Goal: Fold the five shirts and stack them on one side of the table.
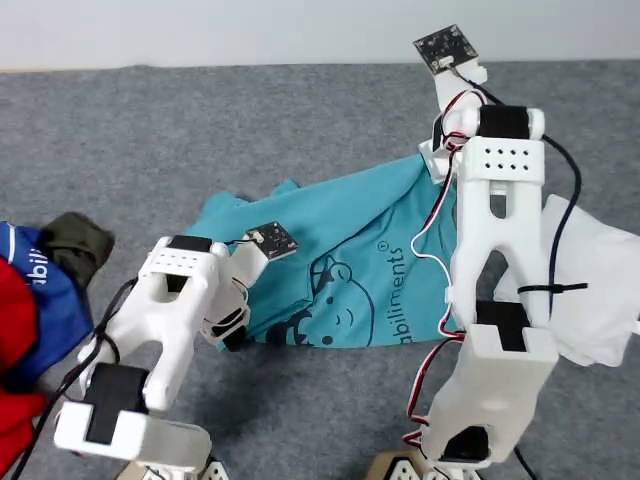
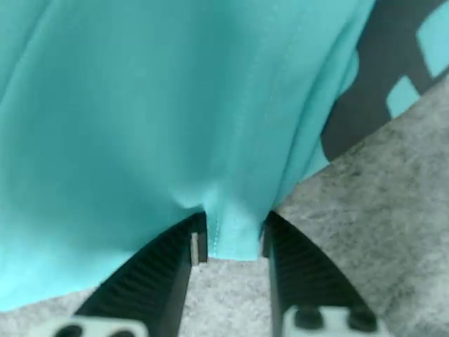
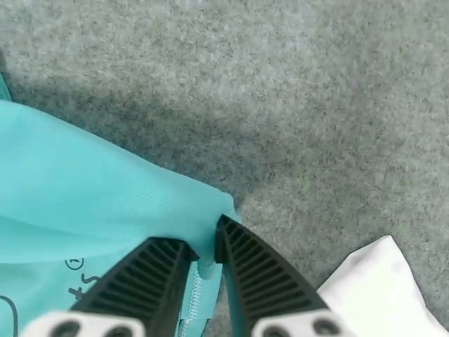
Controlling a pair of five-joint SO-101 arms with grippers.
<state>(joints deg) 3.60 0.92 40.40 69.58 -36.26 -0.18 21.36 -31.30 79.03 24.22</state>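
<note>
The grey felt table [image 1: 200, 130] carries all five garments. The teal shirt [image 1: 350, 260] lies spread in the middle, print side up, with some ripples in the cloth. The white shirt [image 1: 600, 280] lies crumpled just beside it, partly under the right arm. Well apart, at the other edge, sit the red shirt [image 1: 15, 340], the blue shirt [image 1: 45, 300] and a dark olive garment [image 1: 75, 240], bunched together.

The left gripper [image 2: 231, 235] has its jaws drawn narrow on a tuck of the teal shirt's near edge. The right gripper [image 3: 207, 242] is pinched nearly closed on a far corner of the same shirt, close to the white shirt.

The step in hand looks like the first fold of the teal shirt, so the task is probably at its start. To do it well, both arms should lift together just enough to free the cloth from the felt. The span between the two pinches should stay taut so the fold line runs straight. The held edge should land squarely on the opposite edge. The right arm should steer clear of the white shirt so it doesn't get dragged along.
</note>
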